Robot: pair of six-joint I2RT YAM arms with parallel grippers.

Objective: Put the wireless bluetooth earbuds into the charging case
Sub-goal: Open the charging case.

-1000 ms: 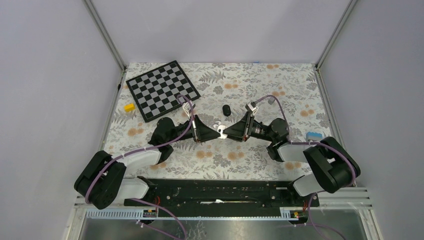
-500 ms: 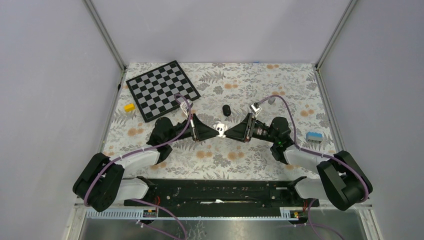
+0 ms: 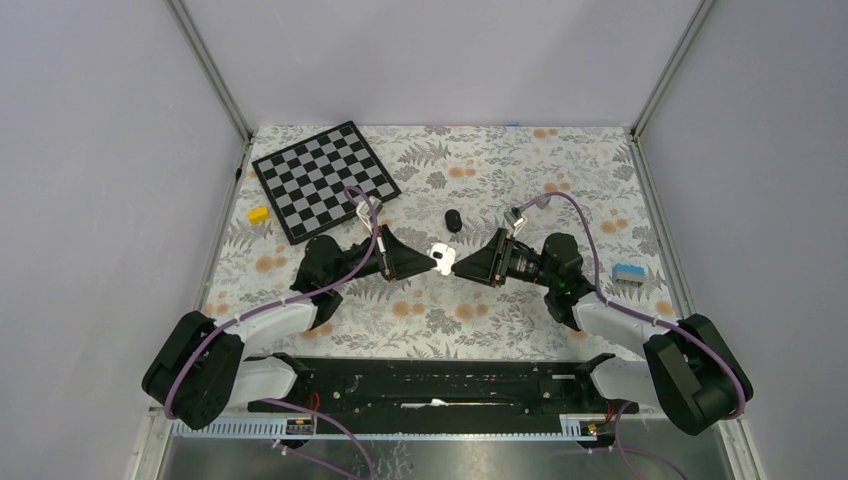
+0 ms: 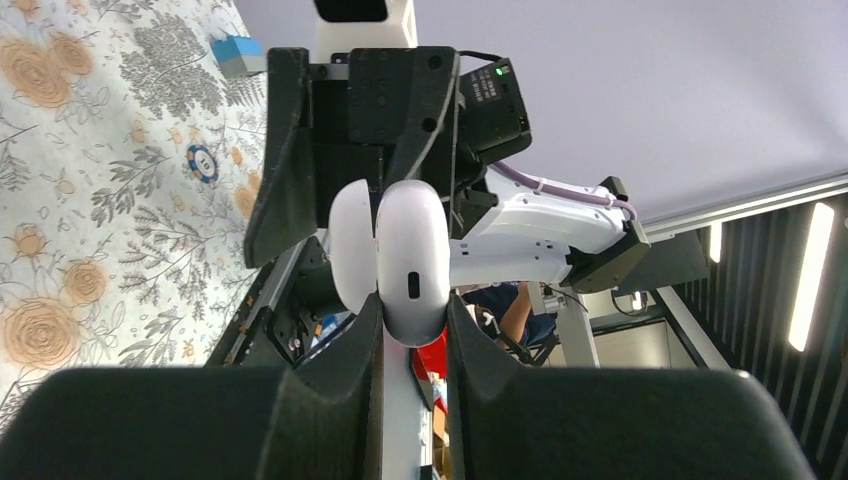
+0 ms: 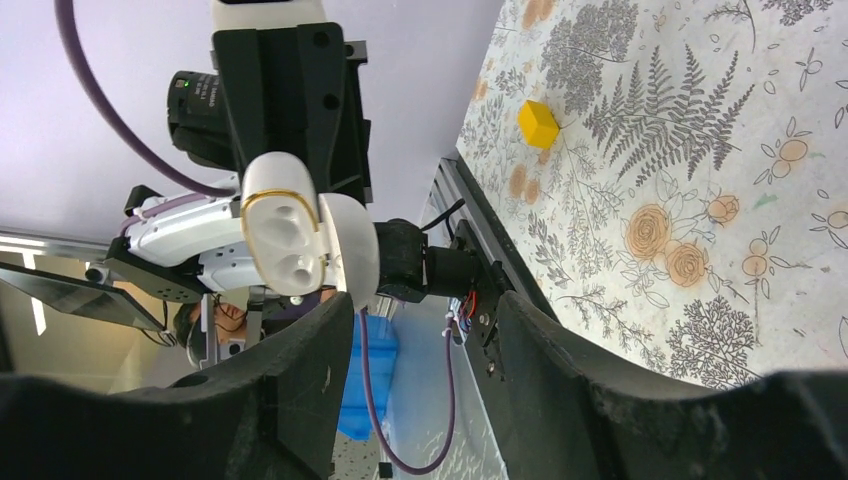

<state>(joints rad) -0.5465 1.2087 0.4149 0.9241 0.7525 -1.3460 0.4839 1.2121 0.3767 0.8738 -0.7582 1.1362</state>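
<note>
At the far left of the floral table (image 3: 480,160) a yellow block (image 3: 259,214) lay just beside the near-left edge of a chessboard (image 3: 325,180). Near the table's centre, the left gripper (image 3: 428,262) reached to the right, its fingers (image 4: 365,335) clamped on the case (image 3: 441,257) and holding it up off the cloth. The left wrist view showed the case (image 4: 412,260) pinched at its near end between the two pads. Its long axis ran straight out along the fingers, away from the left gripper (image 4: 412,330) and toward the opposite arm. The two white halves stood parted like a clam, one to the side of the other, and a small dark slot faced the left wrist camera.

A black oval (image 3: 453,221) rested on the cloth just beyond the two grippers.

From the right, the right gripper (image 3: 461,266) pointed left at the case, tip close to tip with its partner, jaws spread apart and holding nothing. Its wrist view looked into the open mouth of the case (image 5: 290,235), where a gold-rimmed face with pale hollows was turned toward the right gripper (image 5: 415,320). The case lay just past one fingertip (image 5: 325,325), and contact could not be judged. A blue block (image 3: 627,271) sat near the table's right edge.
</note>
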